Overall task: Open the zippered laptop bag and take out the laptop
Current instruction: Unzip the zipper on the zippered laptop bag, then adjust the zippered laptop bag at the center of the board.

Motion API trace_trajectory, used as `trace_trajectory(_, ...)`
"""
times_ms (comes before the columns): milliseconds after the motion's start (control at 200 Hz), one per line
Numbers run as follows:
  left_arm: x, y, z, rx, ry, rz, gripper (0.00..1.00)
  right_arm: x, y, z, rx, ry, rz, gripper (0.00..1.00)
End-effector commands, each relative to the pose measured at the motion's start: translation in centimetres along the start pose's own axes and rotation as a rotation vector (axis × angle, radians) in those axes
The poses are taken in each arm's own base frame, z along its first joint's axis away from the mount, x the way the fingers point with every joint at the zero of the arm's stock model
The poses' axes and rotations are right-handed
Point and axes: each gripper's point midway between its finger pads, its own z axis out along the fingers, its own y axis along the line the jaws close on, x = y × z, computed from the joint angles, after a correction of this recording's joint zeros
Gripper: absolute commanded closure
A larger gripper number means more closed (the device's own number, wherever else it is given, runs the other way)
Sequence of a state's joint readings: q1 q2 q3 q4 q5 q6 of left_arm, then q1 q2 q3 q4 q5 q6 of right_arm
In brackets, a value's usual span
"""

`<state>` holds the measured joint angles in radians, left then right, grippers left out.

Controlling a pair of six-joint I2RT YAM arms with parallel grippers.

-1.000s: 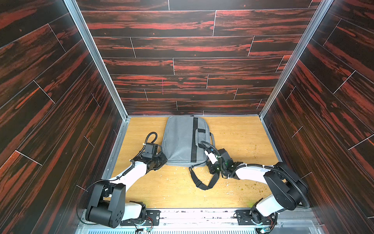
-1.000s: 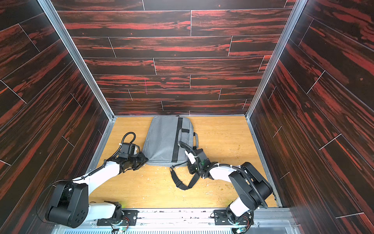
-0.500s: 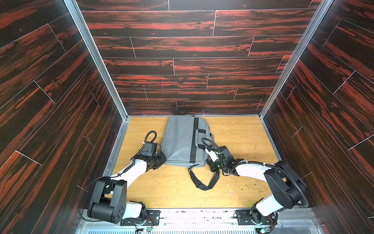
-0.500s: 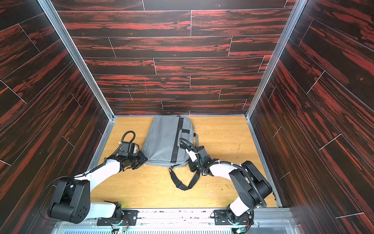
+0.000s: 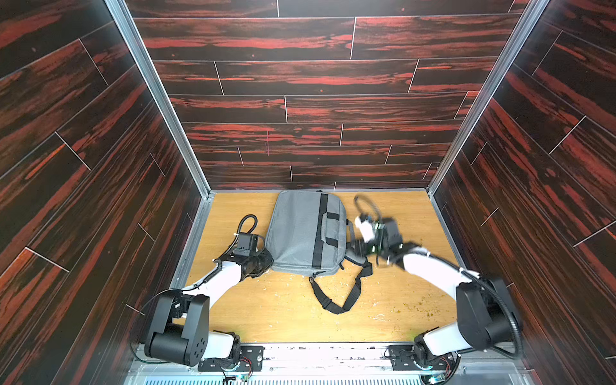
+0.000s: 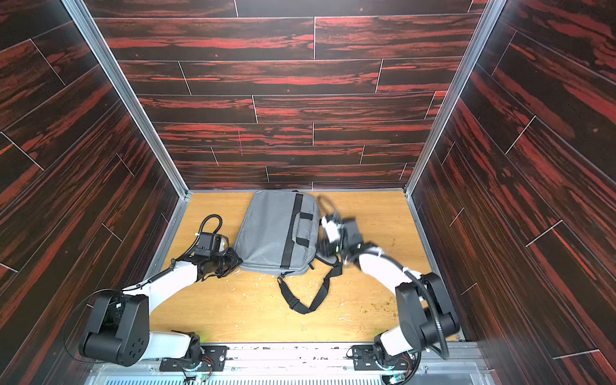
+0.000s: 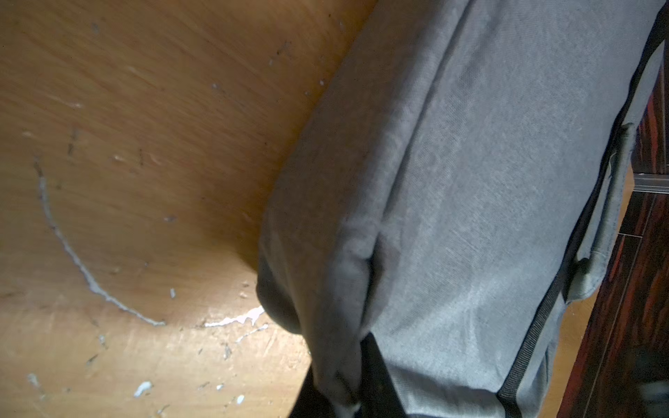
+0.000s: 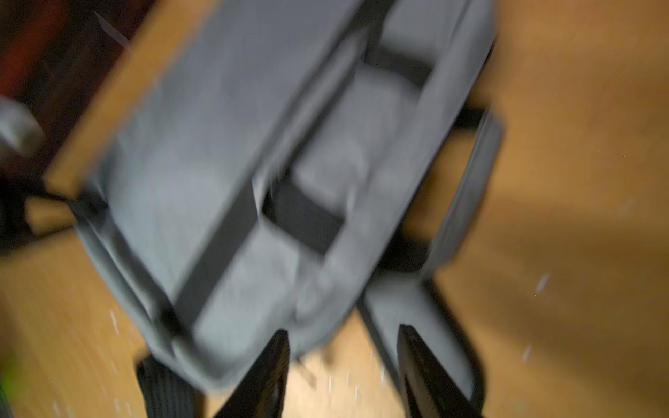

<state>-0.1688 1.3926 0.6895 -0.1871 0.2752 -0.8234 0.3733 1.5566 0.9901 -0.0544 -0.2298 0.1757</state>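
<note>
Your left gripper (image 5: 261,263) is pinched tight on a fold at the lower-left corner of the flat grey fabric zippered laptop bag (image 5: 300,233). The bag lies mid-frame in both top views, its upper edge close to the back wall. Your right gripper (image 8: 342,331), blurred, has its jaws partly open and empty, just right of the bag near the grey hand straps (image 5: 333,230). The laptop does not show; it is probably inside.

No zipper pull can be made out, so closing now may catch a strap instead. A hard tug could slip that small corner pinch and slide the bag. The looped black shoulder strap (image 5: 336,300), lower centre, could snag your right arm.

The scratched, paint-flecked wooden tabletop (image 5: 266,316) looks smooth. Dark red-streaked plank walls (image 5: 300,83) box it in.
</note>
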Motion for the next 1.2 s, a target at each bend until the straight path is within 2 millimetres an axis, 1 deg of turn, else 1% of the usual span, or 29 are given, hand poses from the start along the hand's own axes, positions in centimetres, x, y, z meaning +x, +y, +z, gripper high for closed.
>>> trace_trajectory(0, -0.7, -0.9, 0.0, 0.025, -0.012, 0.027, 1.00, -1.2, -1.0, 2.3, -0.070, 0.044, 0.153, 0.47)
trace_trajectory(35, -0.7, -0.9, -0.1, 0.026, -0.011, 0.028, 1.00, -1.7, -1.8, 3.1, -0.059, 0.053, 0.176, 0.47)
trace_trajectory(50, -0.7, -0.9, -0.1, 0.027, -0.011, 0.028, 1.00, -1.8, -1.6, 3.4, -0.083, 0.063, 0.184, 0.47)
trace_trajectory(80, -0.7, -1.0, -0.1, 0.028, -0.014, 0.028, 1.00, -2.1, -2.2, 4.0, -0.078, 0.073, 0.204, 0.47)
trace_trajectory(90, -0.8, -0.9, -0.1, 0.028, -0.015, 0.028, 1.00, -1.9, -2.5, 4.4, -0.075, 0.085, 0.214, 0.47)
trace_trajectory(155, -0.7, -0.9, -0.1, 0.028, -0.015, 0.024, 1.00, -2.1, -3.7, 5.9, -0.086, 0.115, 0.261, 0.47)
trace_trajectory(261, -0.6, -0.8, 0.0, 0.030, -0.013, 0.024, 1.00, -2.1, -5.7, 8.1, -0.050, 0.153, 0.278, 0.47)
trace_trajectory(366, -0.4, -0.6, 0.1, 0.027, -0.008, 0.023, 1.00, -2.4, -6.6, 9.9, -0.056, 0.164, 0.296, 0.47)
trace_trajectory(426, -0.4, -0.6, 0.1, 0.027, -0.008, 0.023, 1.00, -2.4, -7.0, 10.8, -0.062, 0.179, 0.308, 0.47)
trace_trajectory(546, -0.3, -0.5, 0.3, 0.025, -0.004, 0.022, 1.00, -2.2, -7.2, 12.6, -0.099, 0.198, 0.341, 0.47)
trace_trajectory(676, -0.4, -0.5, 0.4, 0.027, -0.005, 0.019, 1.00, -2.4, -7.2, 13.9, -0.129, 0.203, 0.377, 0.50)
trace_trajectory(751, -0.5, -0.6, 0.5, 0.029, -0.004, 0.018, 1.00, -1.6, -7.6, 14.7, -0.122, 0.240, 0.389, 0.53)
trace_trajectory(807, -0.6, -0.7, 0.5, 0.032, -0.004, 0.021, 1.00, -1.2, -7.7, 14.9, -0.118, 0.256, 0.392, 0.58)
trace_trajectory(847, -0.7, -0.8, 0.6, 0.031, -0.006, 0.022, 1.00, -1.0, -7.7, 14.8, -0.119, 0.262, 0.393, 0.64)
trace_trajectory(972, -1.0, -0.9, 0.7, 0.028, -0.012, 0.030, 1.00, -0.5, -7.1, 13.8, -0.129, 0.256, 0.399, 0.90)
trace_trajectory(1032, -1.3, -1.1, 0.7, 0.026, -0.012, 0.042, 1.00, 0.3, -6.9, 13.2, -0.130, 0.261, 0.408, 0.98)
trace_trajectory(1057, -1.5, -1.2, 0.7, 0.025, -0.014, 0.047, 1.00, 0.5, -6.8, 13.0, -0.132, 0.260, 0.412, 1.00)
trace_trajectory(1137, -2.1, -1.4, 0.7, 0.025, -0.022, 0.057, 1.00, 1.2, -6.5, 11.9, -0.123, 0.255, 0.416, 1.00)
trace_trajectory(1197, -2.7, -1.7, 0.8, 0.019, -0.028, 0.073, 1.00, 2.1, -6.3, 10.9, -0.115, 0.253, 0.426, 1.00)
